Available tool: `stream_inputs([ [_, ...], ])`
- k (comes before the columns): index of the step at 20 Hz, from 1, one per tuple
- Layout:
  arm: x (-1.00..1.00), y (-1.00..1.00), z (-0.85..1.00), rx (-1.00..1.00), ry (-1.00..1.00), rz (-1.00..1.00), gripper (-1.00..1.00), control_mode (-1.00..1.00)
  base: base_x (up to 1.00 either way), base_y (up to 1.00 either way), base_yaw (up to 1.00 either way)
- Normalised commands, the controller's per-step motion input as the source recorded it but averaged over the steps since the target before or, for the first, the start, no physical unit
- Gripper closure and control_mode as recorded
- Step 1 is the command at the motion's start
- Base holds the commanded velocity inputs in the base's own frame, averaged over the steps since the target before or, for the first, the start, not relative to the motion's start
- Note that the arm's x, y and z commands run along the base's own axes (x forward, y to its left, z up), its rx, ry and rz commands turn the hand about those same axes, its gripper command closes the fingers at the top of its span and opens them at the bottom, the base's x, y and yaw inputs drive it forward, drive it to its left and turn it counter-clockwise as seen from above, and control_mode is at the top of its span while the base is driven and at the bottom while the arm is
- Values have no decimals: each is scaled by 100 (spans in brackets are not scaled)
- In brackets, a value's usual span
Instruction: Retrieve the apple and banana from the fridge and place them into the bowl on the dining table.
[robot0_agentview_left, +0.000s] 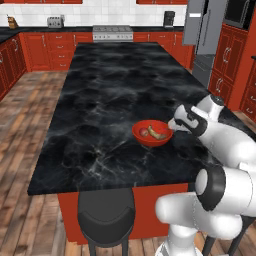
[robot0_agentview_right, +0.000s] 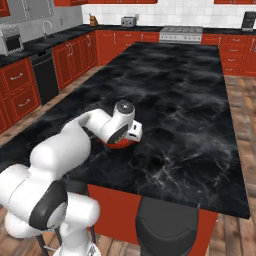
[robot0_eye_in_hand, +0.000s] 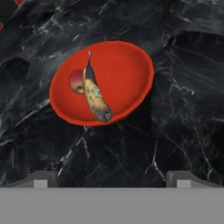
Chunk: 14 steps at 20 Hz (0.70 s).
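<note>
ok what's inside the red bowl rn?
The glossy red round bowl holds the curved yellow banana and the small red apple. The banana partly covers the apple; the bowl floor beneath both is hidden.

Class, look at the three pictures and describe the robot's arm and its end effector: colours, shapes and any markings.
The arm is built of rounded, glossy white segments joined by dark grey to black rings. The end effector has two small, blocky grey finger tips. No cables or printed markings are visible.

You are looking at a home kitchen: red cabinets (robot0_agentview_left: 52, 50) line the walls under black counters, a steel stove (robot0_agentview_left: 112, 33) sits against white tile, a grey fridge (robot0_agentview_left: 205, 30) stands nearby, and a marble-topped dining table (robot0_agentview_left: 100, 95) fills the middle.
</note>
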Motion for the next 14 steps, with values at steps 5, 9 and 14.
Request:
stream_inputs([
  [5, -100, -49, 44, 8, -6, 0, -100, -100, 0, 0, 0],
  [9, -100, -67, 19, 10, -8, -3, -100, -100, 0, 0, 0],
  [14, -100, -41, 8, 4, -4, -2, -100, -100, 0, 0, 0],
])
